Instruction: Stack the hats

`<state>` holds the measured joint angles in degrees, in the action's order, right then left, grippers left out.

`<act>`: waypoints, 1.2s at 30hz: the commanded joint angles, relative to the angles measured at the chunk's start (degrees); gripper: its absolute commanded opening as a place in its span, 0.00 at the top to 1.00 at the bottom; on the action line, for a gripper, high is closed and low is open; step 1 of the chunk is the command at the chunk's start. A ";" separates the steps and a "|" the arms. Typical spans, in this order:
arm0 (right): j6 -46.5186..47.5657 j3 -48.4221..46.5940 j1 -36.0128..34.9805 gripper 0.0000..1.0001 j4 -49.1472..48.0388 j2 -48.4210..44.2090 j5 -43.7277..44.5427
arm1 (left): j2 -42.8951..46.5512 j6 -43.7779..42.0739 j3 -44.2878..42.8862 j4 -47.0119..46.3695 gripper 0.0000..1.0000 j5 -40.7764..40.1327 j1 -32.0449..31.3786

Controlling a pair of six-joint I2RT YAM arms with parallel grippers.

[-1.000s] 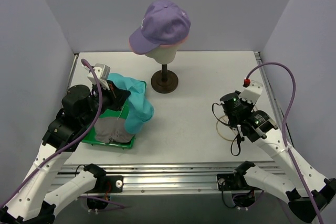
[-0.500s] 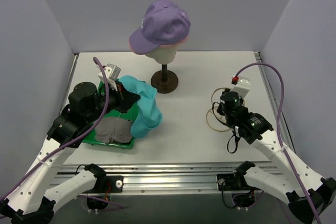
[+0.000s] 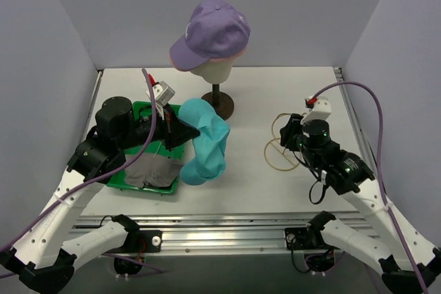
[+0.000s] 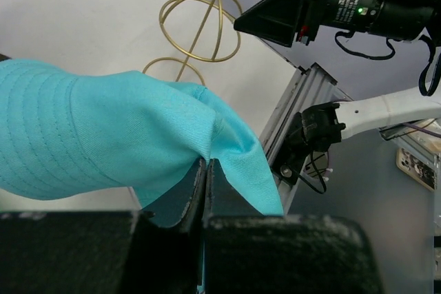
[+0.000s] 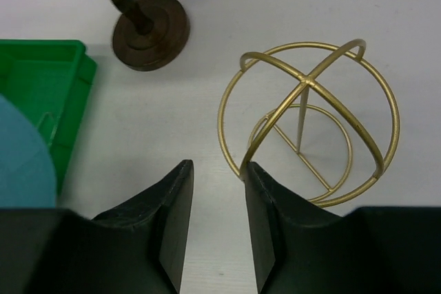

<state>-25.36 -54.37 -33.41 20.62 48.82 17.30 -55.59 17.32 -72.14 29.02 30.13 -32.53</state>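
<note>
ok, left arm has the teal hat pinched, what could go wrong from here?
1. The left fingers pinch only a thin fold of the teal bucket hat; the rest hangs loose and could slip free.
2. It hangs close to the mannequin stand base; a swing might bump it and shake the lavender cap.
3. The right fingers sit beside the gold wire stand and could nudge it.
</note>
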 commanded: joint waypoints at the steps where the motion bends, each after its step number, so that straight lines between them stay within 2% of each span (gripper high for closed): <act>1: 0.93 -3.46 -0.34 0.67 1.70 -6.70 -8.73 | -0.74 -0.80 -3.62 -6.95 0.98 7.39 -0.25; 4: 1.72 -3.64 -0.25 0.65 -2.33 -9.08 -16.75 | -2.32 0.52 -5.11 -7.31 0.98 8.01 -0.51; 5: 1.03 -3.20 -0.25 0.62 -5.47 -9.18 -23.39 | -2.50 0.87 -5.38 -7.65 0.98 8.01 -0.77; 7: -0.29 -2.94 -0.25 0.59 -8.57 -8.48 -28.44 | -2.68 2.45 -5.12 -9.93 0.98 7.84 -0.95; 8: -0.91 -1.80 -0.34 0.53 -12.50 -8.30 -33.16 | -2.68 2.98 -4.94 -11.07 0.98 7.84 -1.04; 12: -3.46 0.57 -0.52 0.49 -18.50 -8.04 -37.51 | -2.41 5.96 -3.89 -17.74 0.98 9.33 -1.65; 15: -5.83 2.07 -0.60 0.48 -23.51 -7.77 -42.06 | -2.94 5.88 -4.50 -19.17 0.97 9.77 -2.09; 25: -10.23 7.70 -2.45 0.50 -34.41 -7.51 -48.06 | -5.84 6.14 -6.61 -21.01 0.97 7.84 -3.24; 36: -10.76 9.98 -5.26 0.51 -37.14 -6.81 -47.10 | -7.86 5.71 -7.31 -21.90 0.98 4.94 -5.17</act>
<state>-35.99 -44.49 -37.67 -11.55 41.43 -28.95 -63.37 22.96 -76.66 11.90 36.42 -37.04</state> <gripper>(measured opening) 0.496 0.035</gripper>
